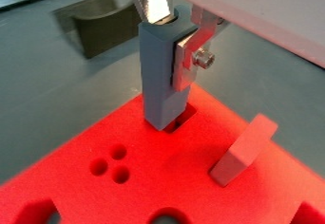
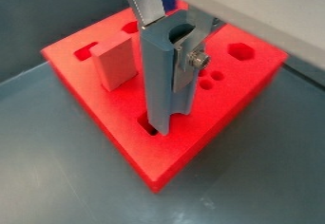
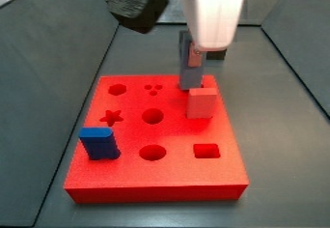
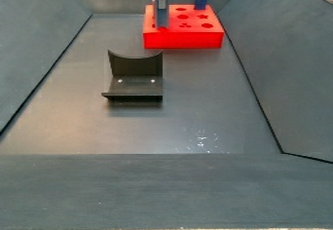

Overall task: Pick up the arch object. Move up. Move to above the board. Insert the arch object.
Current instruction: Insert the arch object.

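My gripper [image 1: 172, 43] is shut on the arch object [image 1: 162, 81], a tall grey-blue block whose curved notch sits at the top end between the fingers [image 2: 185, 62]. The block stands upright, and its lower end is just above a slot near the edge of the red board [image 1: 89, 133]. Both wrist views show this; the arch object [image 2: 159, 85] is just above the board [image 2: 191, 138] at the slot. In a side view the gripper [image 3: 194, 56] holds the arch object [image 3: 191, 75] at the far side of the board [image 3: 154, 179]. It also shows small in a side view [image 4: 162, 0].
A pinkish-red block [image 1: 244, 150] stands in the board beside the arch object, also seen in a side view [image 3: 202, 102]. A blue block [image 3: 96, 142] stands at another corner. The dark fixture [image 4: 134, 75] stands on the grey floor, apart from the board [image 4: 182, 31].
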Tool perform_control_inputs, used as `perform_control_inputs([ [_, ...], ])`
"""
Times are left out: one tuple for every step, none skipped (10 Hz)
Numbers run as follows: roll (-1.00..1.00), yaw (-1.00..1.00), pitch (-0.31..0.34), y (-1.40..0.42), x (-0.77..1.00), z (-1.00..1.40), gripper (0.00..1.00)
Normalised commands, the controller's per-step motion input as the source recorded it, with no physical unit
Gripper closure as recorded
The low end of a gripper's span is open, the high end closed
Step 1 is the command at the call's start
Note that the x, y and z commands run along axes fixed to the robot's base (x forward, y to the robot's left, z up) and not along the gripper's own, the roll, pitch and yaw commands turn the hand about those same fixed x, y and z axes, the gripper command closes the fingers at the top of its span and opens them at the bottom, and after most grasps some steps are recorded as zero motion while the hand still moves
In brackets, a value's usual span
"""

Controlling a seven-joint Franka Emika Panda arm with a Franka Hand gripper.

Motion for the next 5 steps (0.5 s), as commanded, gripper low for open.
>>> perform_control_inputs([
  [-0.03, -0.81, 0.0, -0.01, 0.3, -0.37, 1.0],
  [0.09, -0.57, 0.029, -0.28, 0.26, -0.29, 1.0],
  [0.14, -0.25, 0.053, -0.37, 0.47, -0.37, 1.0],
  [0.11, -0.1, 0.041, -0.31, 0.52, -0.42, 1.0],
  [0.2, 0.0, 0.071, 0.0, 0.12, -0.49, 1.0],
])
